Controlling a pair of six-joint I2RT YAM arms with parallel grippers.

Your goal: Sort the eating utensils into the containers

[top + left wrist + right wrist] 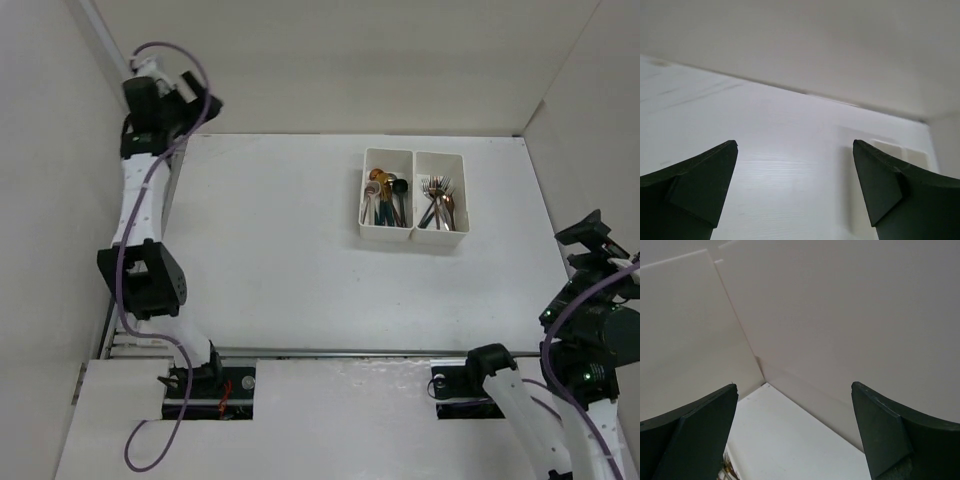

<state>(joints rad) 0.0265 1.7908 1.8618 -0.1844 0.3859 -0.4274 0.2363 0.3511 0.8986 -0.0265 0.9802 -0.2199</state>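
The two adjoining white bins stand at the table's back right. The left bin (386, 234) holds several spoons (384, 196), gold, silver and black. The right bin (440, 239) holds several forks (438, 202). No utensil lies on the table. My left gripper (203, 103) is raised at the far left back corner; in its wrist view (795, 145) it is wide open and empty, with the bins (888, 146) faint beyond it. My right gripper (590, 235) is at the right edge; in its wrist view (794, 386) it is open and empty, with a few utensil tips (729, 471) at the bottom left.
White walls (330, 60) enclose the table at the back and both sides. A metal rail (330, 352) runs along the near edge in front of the arm bases. Bare white tabletop (270, 250) lies left of and in front of the bins.
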